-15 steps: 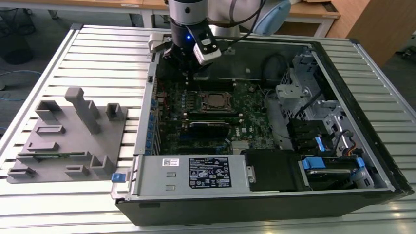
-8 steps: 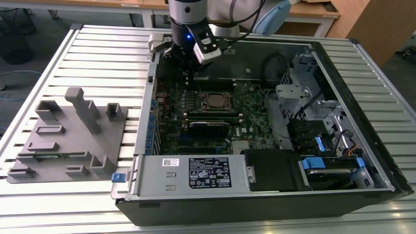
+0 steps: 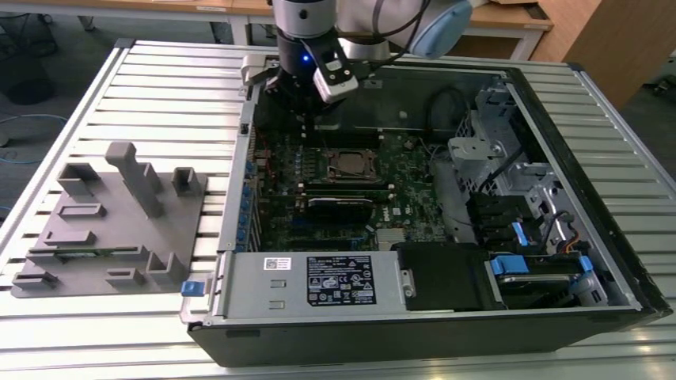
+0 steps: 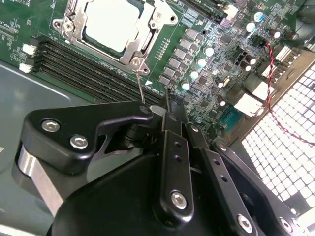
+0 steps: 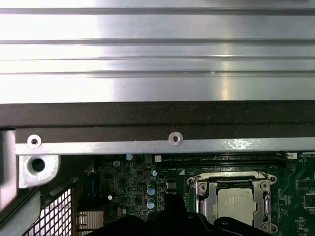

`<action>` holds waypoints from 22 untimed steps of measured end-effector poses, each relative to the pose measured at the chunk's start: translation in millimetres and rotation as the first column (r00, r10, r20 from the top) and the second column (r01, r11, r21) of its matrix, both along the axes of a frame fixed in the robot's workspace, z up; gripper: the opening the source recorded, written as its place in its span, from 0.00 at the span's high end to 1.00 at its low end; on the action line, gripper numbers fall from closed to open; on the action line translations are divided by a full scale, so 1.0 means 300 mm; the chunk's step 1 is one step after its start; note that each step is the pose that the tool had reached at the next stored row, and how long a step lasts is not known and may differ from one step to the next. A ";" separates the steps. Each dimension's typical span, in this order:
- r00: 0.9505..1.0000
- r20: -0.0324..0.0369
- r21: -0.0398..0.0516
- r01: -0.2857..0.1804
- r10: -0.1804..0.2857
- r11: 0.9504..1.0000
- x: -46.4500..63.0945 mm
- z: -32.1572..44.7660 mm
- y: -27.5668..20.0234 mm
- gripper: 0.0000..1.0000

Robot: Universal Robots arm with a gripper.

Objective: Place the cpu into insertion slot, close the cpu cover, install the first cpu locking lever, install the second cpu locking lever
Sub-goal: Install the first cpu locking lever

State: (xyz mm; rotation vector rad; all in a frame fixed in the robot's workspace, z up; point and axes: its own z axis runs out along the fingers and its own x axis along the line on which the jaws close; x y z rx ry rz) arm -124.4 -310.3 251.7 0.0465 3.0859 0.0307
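Exterior view, computer case [image 3: 591,198]: lying open on a slatted metal table [image 3: 138,87], exposing a green circuit board [image 3: 407,170].
Exterior view, gripper [image 3: 309,119]: hanging inside the case over the board, near the insertion slot [image 3: 368,165] but apart from it, on the side toward the case's far wall.
Exterior view, cpu [image 3: 349,162]: sitting in the slot, showing a dull silver-grey top.
Exterior view, surroundings: grey fixture block [image 3: 106,222] resting on the table at the exterior view's left of the case; labelled power-supply box [image 3: 317,281] sitting along the case's near edge.
Second wrist view, claw: black fingers [image 4: 166,142] converging to a point, tips pressed together above the board.
Second wrist view, cpu cover [image 4: 151,30]: lying flat over the socket, framing the bright cpu top.
Second wrist view, locking lever [image 4: 141,86]: rising as a thin wire from the socket's corner, ending just beside the fingertips; touching or pinched, cannot tell.
First wrist view, cpu: sitting framed in the socket, close beside the dark gripper tips.
First wrist view, case rail [image 5: 147,146]: running across, bordering the table slats.
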 end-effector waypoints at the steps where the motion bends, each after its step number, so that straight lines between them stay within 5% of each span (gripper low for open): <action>1: 1.000 0.001 0.001 0.000 0.000 1.000 -0.001 0.000 0.002 0.89; 22: 1.000 0.005 0.022 0.000 0.000 1.000 0.002 -0.002 0.021 0.89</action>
